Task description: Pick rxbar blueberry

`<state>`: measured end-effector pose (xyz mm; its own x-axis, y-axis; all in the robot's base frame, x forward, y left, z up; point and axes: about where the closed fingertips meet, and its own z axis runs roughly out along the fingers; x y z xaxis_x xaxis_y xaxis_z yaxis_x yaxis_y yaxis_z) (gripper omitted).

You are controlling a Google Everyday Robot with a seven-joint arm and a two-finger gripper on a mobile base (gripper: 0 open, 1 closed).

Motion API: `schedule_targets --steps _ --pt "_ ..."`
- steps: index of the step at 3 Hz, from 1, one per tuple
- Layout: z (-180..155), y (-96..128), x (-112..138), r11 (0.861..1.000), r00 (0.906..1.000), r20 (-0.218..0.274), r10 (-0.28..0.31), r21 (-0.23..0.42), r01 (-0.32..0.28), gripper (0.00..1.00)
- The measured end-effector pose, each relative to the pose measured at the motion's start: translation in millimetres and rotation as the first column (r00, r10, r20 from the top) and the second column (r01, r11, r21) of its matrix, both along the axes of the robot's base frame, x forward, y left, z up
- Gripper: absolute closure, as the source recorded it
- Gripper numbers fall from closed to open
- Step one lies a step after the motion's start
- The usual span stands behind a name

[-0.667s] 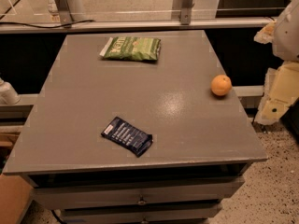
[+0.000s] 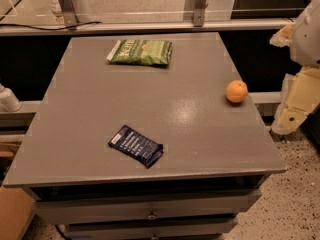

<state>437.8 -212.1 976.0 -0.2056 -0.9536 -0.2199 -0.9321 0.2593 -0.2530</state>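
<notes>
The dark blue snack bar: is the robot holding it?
No: the rxbar blueberry lies flat on the table near its front edge, while the gripper hangs beyond the table's right side, apart from it.

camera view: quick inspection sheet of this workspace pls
surface: grey table top, flat, glare patch near the middle
job's things: rxbar blueberry lying flat near the front edge, skewed
clutter: green chip bag at the back; orange near the right edge
grippers: end effector off the table's right side, beyond the orange, far from the bar
cables: black cable behind the table, back left
surroundings: drawers under the top; speckled floor; cardboard box front left
</notes>
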Motion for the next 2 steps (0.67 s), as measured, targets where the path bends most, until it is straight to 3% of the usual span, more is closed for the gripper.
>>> schedule_targets --steps 2 --pt "-18.0 52.8 0.6 0.994 0.9979 0.013 0.064 0.085 -0.064 0.00"
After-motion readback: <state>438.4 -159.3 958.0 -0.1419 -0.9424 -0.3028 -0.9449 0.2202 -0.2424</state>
